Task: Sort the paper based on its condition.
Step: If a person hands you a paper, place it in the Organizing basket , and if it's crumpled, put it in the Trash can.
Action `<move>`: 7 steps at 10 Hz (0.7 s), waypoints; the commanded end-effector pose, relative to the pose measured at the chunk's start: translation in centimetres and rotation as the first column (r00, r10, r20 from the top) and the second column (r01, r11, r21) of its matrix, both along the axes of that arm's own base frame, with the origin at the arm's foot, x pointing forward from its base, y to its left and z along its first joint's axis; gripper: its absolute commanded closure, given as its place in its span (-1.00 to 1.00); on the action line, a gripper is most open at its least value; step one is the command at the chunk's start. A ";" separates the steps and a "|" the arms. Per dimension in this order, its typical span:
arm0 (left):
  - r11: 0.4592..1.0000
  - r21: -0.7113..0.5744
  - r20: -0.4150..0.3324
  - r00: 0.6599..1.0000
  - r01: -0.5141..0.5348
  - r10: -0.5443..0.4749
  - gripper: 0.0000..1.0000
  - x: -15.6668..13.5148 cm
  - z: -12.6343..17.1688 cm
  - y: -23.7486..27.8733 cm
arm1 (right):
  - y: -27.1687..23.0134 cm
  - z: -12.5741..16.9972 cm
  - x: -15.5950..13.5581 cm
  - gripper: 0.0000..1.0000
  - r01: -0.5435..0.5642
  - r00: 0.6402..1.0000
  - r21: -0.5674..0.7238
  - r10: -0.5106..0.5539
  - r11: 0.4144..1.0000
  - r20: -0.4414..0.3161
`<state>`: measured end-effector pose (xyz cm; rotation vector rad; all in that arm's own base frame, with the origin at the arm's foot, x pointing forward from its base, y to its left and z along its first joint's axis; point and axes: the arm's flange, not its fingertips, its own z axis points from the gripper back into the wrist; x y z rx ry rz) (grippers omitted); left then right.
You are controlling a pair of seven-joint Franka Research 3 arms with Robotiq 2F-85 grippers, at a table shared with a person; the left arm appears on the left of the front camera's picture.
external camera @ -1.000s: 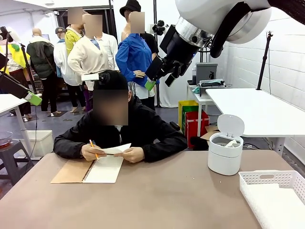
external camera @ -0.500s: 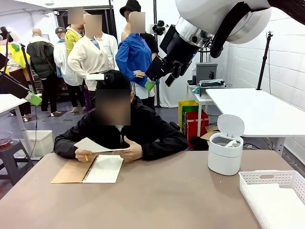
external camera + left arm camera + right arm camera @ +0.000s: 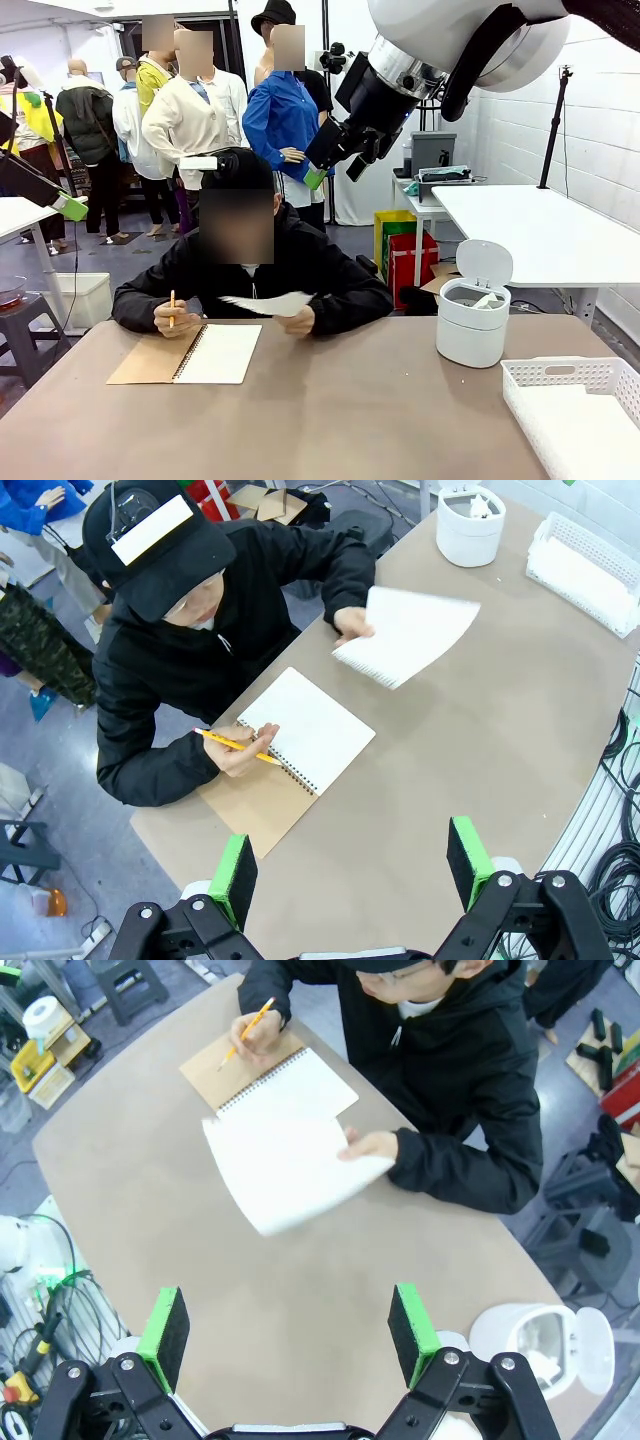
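A smooth white sheet of paper point(image 3: 268, 303) hangs over the table's far edge, held in one hand of the seated person; it also shows as the sheet point(image 3: 408, 632) and the sheet point(image 3: 285, 1165). The person's other hand holds a yellow pencil point(image 3: 171, 308) beside the open spiral notebook point(image 3: 216, 353). My right gripper point(image 3: 336, 172) hovers high above the person, open and holding nothing, its green pads wide apart in the right wrist view point(image 3: 288, 1332). My left gripper point(image 3: 352, 868) is open and high over the table too; one of its green fingertips point(image 3: 71, 207) shows at the picture's left.
A white lidded bin point(image 3: 470, 345) with its lid up stands at the right, something white and wrinkly inside it. A white slatted basket point(image 3: 560, 368) sits at the near right corner. The brown table between the notebook and the basket is bare.
The person lifted the sheet off the notebook, let go with the pencil hand and swung the sheet to the right in the other hand. Neither arm has moved.
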<state>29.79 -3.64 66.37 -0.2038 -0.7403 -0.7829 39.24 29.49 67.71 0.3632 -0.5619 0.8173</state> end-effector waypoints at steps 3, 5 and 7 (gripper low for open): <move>1.000 -0.003 0.004 1.000 -0.004 0.004 -1.00 0.0 -0.1 0.1 | -0.1 0.0 0.1 -1.00 0.003 1.000 0.000 -0.003 1.000 0.000; 1.000 -0.003 0.004 1.000 -0.004 0.004 -1.00 0.0 -0.1 0.1 | -0.1 0.0 0.1 -1.00 0.003 1.000 0.000 -0.003 1.000 0.000; 1.000 -0.003 0.004 1.000 -0.004 0.004 -1.00 0.0 -0.1 0.1 | -0.1 0.0 0.1 -1.00 0.003 1.000 0.000 -0.003 1.000 0.000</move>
